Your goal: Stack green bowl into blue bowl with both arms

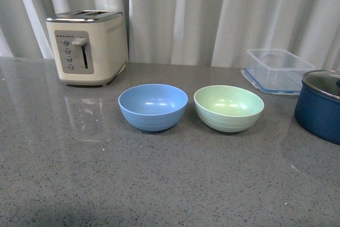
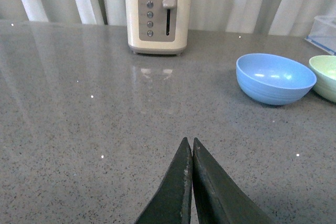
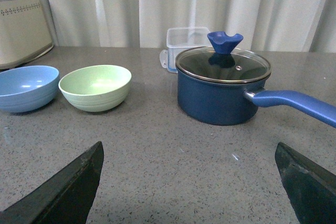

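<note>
Bowls stand upright and empty on the grey speckled surface (image 1: pixel 159 184), in a row leading away from the cream toaster (image 1: pixel 86 47). The blue bowl (image 1: pixel 153 107) sits nearer the toaster, forward of it and towards the robot's right. The green bowl (image 1: pixel 228 108) stands just beside the blue one on the side away from the toaster, a narrow gap between their rims. Farther from the toaster are a clear plastic container (image 1: pixel 278 70) and a navy pot (image 1: pixel 320 104) with a glass lid. The left gripper (image 2: pixel 190 145) is clenched, fingers pressed together on nothing, above bare surface in front of the toaster. The right gripper (image 3: pixel 188 144) is released, fingers spread wide, empty, facing the pot and green bowl.
</note>
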You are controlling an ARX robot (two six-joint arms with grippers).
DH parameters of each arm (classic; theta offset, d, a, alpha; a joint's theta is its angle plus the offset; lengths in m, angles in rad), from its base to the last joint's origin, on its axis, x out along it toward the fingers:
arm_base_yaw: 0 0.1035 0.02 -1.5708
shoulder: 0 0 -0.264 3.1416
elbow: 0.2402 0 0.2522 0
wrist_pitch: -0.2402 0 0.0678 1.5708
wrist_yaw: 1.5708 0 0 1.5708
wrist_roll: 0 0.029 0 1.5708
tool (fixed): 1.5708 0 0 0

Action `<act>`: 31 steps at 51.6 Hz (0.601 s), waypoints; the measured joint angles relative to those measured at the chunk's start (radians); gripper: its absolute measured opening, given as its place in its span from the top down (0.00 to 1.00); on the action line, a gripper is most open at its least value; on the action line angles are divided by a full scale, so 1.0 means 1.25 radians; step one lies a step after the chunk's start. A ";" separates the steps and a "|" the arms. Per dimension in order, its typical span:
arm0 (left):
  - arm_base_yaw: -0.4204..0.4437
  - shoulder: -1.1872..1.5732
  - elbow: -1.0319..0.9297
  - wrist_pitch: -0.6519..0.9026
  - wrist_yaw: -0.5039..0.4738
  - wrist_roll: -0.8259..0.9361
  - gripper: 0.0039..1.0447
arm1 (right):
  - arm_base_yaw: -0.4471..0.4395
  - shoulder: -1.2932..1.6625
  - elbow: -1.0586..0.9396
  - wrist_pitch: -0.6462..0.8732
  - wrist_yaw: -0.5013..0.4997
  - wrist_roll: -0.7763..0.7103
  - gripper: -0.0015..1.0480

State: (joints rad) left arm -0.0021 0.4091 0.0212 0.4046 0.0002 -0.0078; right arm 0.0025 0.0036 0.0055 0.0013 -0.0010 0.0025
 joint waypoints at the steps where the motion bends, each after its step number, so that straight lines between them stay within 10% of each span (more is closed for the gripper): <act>1: 0.000 -0.008 0.000 -0.007 0.000 0.000 0.97 | 0.000 0.000 0.000 0.000 0.000 0.000 0.10; 31: 0.000 -0.183 0.000 -0.176 0.000 0.000 0.97 | 0.000 0.000 0.000 0.000 0.000 0.000 0.10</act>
State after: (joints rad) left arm -0.0021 0.1806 0.0208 0.1848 -0.0002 -0.0074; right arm 0.0025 0.0036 0.0055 0.0013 -0.0013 0.0025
